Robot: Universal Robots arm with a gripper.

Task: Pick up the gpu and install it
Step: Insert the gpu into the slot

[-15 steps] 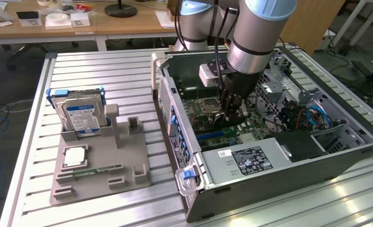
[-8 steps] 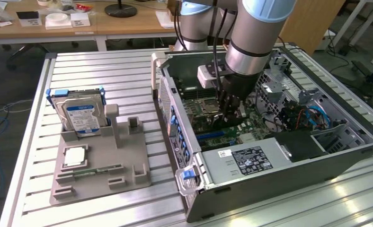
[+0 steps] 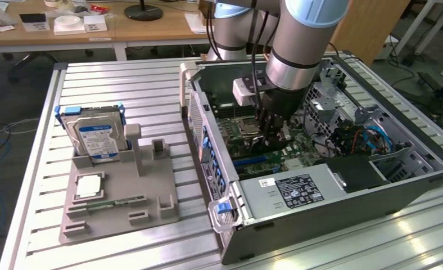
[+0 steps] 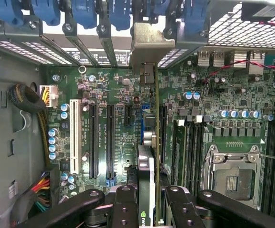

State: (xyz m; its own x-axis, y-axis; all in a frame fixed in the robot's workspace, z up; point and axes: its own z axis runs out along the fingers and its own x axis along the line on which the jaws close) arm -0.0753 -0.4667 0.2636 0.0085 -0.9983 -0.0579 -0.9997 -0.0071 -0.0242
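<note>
The gpu (image 4: 146, 164) stands on edge between the gripper's fingers, seen edge-on over the green motherboard (image 4: 113, 95). Its silver bracket (image 4: 149, 45) sits at the case's rear slot openings, and its lower edge runs along an expansion slot beside the black slots (image 4: 110, 142). My gripper (image 4: 149, 202) is shut on the card, one black finger (image 4: 124, 204) on each side. In the exterior view the gripper (image 3: 271, 138) reaches down into the open computer case (image 3: 206, 121), above the motherboard near the CPU socket (image 3: 245, 125).
On the exterior view's left, a grey fixture tray (image 3: 158, 199) holds a silver hard drive with a blue-white label (image 3: 98, 139), a small white chip (image 3: 89, 185) and a narrow memory stick (image 3: 116, 201). The power supply (image 3: 293, 191) and blue cables (image 3: 367, 138) crowd the case.
</note>
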